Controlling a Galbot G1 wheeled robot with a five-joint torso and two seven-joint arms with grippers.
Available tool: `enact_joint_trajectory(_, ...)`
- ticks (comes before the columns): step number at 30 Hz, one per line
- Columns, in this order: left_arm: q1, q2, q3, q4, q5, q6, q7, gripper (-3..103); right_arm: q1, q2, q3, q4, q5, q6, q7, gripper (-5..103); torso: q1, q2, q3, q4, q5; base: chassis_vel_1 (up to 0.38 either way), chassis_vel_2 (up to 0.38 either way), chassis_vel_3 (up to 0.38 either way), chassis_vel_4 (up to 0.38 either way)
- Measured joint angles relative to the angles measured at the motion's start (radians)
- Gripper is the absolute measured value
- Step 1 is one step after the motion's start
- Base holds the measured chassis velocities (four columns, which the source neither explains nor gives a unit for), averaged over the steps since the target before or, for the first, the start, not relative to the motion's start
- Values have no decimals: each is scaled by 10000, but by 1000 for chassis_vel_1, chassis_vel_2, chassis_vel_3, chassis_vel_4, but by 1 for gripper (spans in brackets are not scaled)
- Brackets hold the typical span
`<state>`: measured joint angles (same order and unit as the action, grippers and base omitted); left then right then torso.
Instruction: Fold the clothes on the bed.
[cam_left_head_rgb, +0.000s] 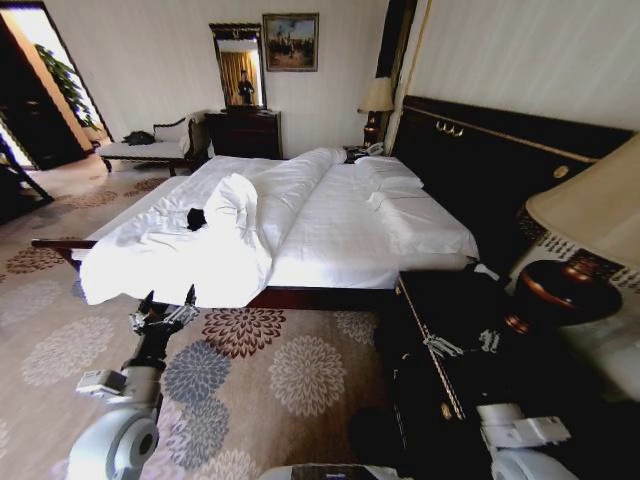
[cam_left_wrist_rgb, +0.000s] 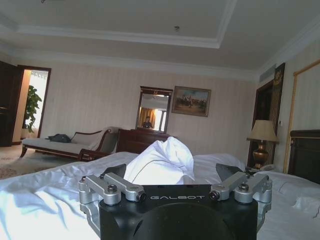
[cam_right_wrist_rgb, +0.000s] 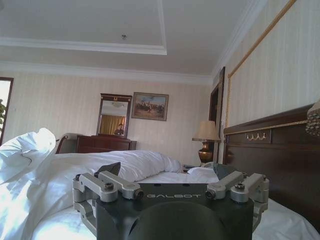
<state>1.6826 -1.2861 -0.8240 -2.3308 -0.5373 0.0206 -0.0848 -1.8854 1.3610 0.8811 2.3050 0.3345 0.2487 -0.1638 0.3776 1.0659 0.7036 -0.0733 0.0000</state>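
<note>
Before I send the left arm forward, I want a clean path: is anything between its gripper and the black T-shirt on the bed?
Mostly the bedding. The left gripper hangs off the bed's near edge, jaws open. The small black T-shirt lies farther in on the rumpled white duvet, beside a raised white fold. No other visible object blocks it.

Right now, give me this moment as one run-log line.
T-shirt: crumpled, unfolded on bed | left gripper: open, short of bed edge, empty | right gripper: open, over nightstand, empty
</note>
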Motion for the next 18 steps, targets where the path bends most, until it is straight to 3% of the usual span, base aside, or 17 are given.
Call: enact_joint_trajectory(18,4,-123,296,87,215,-29,40,100,123,29,-36,-111,42,18,-75,100,0,0,0,1,0,-88,94,85,-98)
